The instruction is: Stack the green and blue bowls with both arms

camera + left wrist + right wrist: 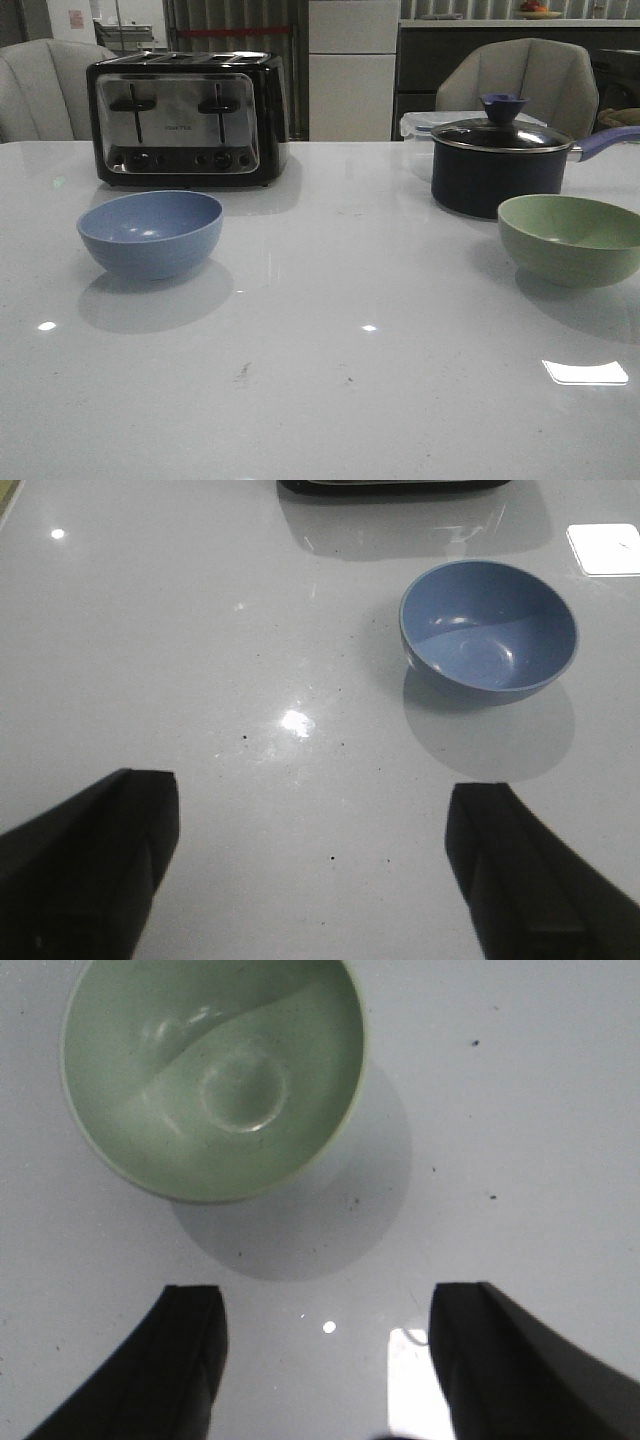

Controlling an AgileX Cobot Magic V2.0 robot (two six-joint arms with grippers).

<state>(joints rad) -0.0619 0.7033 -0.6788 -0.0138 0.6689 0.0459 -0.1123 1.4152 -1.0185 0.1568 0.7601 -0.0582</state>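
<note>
The dusty blue bowl (151,233) stands upright and empty on the left of the white table. The pale green bowl (572,238) stands upright and empty on the right, just in front of a dark pot. Neither arm shows in the front view. In the left wrist view my left gripper (312,810) is open and empty above bare table, with the blue bowl (488,630) ahead and off to one side. In the right wrist view my right gripper (328,1310) is open and empty, with the green bowl (213,1075) just ahead of the fingertips.
A black and chrome toaster (187,118) stands at the back left, behind the blue bowl. A dark navy lidded pot (500,162) with a purple handle stands at the back right, close behind the green bowl. Chairs stand beyond the table's far edge.
</note>
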